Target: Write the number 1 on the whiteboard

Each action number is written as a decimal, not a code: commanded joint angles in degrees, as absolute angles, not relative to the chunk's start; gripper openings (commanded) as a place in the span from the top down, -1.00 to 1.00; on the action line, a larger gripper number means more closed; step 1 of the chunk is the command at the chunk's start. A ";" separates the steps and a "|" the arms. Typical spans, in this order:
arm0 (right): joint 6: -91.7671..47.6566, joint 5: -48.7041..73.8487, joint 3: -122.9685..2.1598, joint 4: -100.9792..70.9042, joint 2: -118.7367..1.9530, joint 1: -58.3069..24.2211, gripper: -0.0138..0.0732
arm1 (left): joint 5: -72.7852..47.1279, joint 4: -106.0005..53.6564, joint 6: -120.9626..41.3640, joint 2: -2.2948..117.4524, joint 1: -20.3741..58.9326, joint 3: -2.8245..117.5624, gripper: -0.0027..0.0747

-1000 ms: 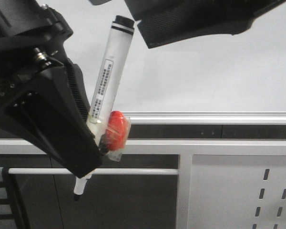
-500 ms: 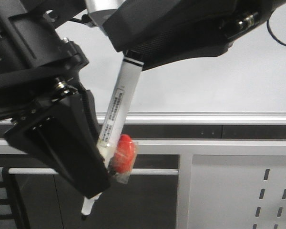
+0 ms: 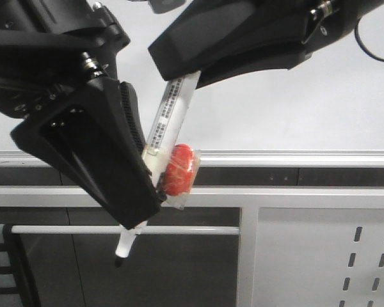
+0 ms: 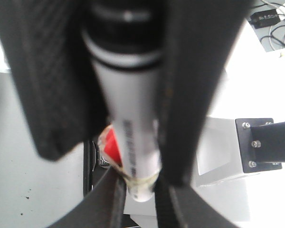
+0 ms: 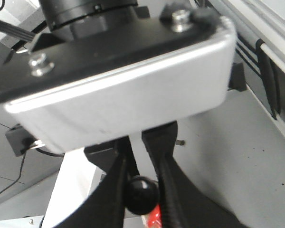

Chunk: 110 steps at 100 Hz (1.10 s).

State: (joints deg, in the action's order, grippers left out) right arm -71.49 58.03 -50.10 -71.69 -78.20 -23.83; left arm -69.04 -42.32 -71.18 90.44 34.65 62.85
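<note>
left gripper (image 3: 141,220) clamped on marker (image 3: 169,121) low on barrel, tip down, red tag (image 3: 179,169) beside it. right gripper (image 3: 179,70) closed over marker's cap end (image 5: 141,194); half second ago cap band still visible below it. marker more tilted, shifted right. whiteboard (image 3: 294,109) behind, no number 1 visible.

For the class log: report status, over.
Left gripper shut on marker. Right gripper closed on its cap end. Whiteboard blank, no number 1 visible.
</note>
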 commanded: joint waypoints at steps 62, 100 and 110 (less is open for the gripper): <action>-70.11 61.93 -51.66 -72.72 -77.09 -24.07 0.85 | -69.33 -45.42 -66.79 88.37 35.08 64.86 -0.38; -70.11 53.72 -51.66 -69.90 -77.09 -24.07 0.85 | -72.23 -45.16 -65.68 88.37 35.08 64.86 -0.38; -70.11 52.08 -51.66 -68.15 -77.09 -24.07 0.85 | -72.23 -45.02 -65.68 88.37 35.08 64.86 -0.38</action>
State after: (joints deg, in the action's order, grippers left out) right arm -70.05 52.74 -50.10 -66.69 -78.32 -24.07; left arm -68.94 -42.32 -66.16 90.44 34.79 62.97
